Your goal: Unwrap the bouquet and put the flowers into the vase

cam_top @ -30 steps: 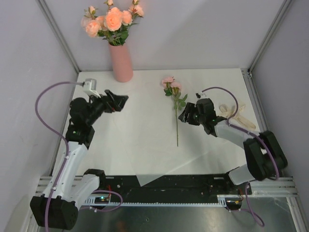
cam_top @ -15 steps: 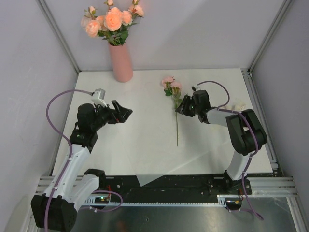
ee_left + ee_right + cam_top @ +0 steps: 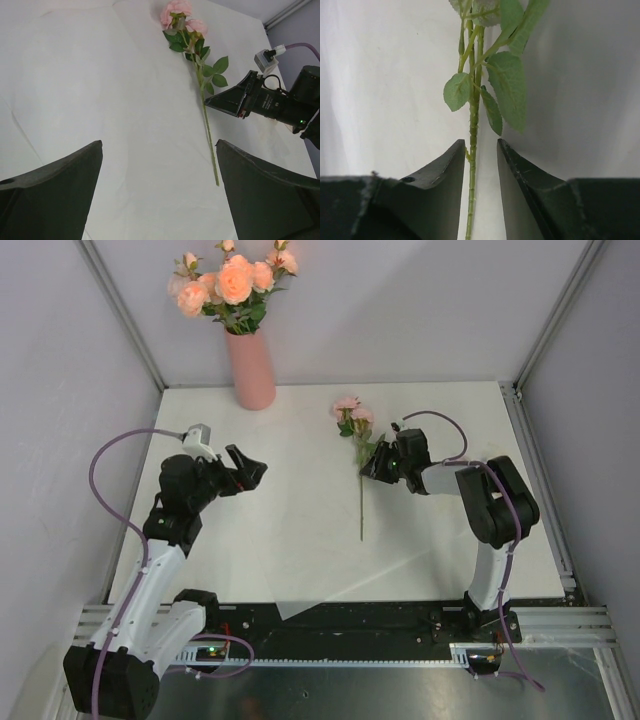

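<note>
The salmon-pink vase [image 3: 251, 370] stands at the table's back left with several pink flowers [image 3: 232, 280] in it. One more flower lies flat mid-table, its blooms [image 3: 350, 410] far and its thin stem [image 3: 362, 495] pointing near. My right gripper [image 3: 370, 462] sits low at that stem just below the leaves. In the right wrist view the stem [image 3: 472, 125] runs between the fingers of the gripper [image 3: 481, 141], close to the left one, with a gap to the right one. My left gripper [image 3: 252, 468] hovers wide open and empty left of centre. No wrapped bouquet is in view.
A translucent sheet of paper [image 3: 300, 612] lies spread flat over the table, its corner hanging past the near edge. Grey walls and frame posts [image 3: 120, 310] close in the back and sides. The right arm's cable [image 3: 440, 425] loops above its wrist.
My right gripper moved left onto the loose flower's stem and its jaws narrowed around it. The stem's near end shifted a little left. My left gripper drifted slightly and stayed wide open.
</note>
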You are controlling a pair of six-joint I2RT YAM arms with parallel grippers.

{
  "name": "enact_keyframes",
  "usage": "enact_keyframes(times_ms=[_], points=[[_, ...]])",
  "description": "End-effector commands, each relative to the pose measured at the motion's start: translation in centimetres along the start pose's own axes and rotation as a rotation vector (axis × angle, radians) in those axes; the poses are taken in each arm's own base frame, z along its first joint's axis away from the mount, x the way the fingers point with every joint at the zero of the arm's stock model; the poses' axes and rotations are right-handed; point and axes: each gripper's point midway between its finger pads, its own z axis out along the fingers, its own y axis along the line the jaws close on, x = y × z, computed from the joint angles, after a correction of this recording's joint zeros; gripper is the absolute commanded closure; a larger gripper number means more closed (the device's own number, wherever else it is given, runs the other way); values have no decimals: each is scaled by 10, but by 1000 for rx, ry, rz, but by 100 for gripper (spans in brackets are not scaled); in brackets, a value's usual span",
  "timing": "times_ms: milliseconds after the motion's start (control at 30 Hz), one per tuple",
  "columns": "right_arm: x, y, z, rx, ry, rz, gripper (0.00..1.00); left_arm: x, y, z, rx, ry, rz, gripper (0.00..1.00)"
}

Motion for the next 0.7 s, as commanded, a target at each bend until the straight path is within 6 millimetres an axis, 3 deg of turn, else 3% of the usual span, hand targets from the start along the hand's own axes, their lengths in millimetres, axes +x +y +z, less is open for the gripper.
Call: enact_keyframes(times_ms=[0,433,667], points=[[-9,7,6,-35,-19,-14,63,-20,-8,-6,-11,-44,14,0],[-19,25,3,-117,-45,-18,64,-16,-11,-6,16,-17,36,0],[-16,21,8,-99,-32,-5,64,-16,-13,-7,25,-15,42,0]])
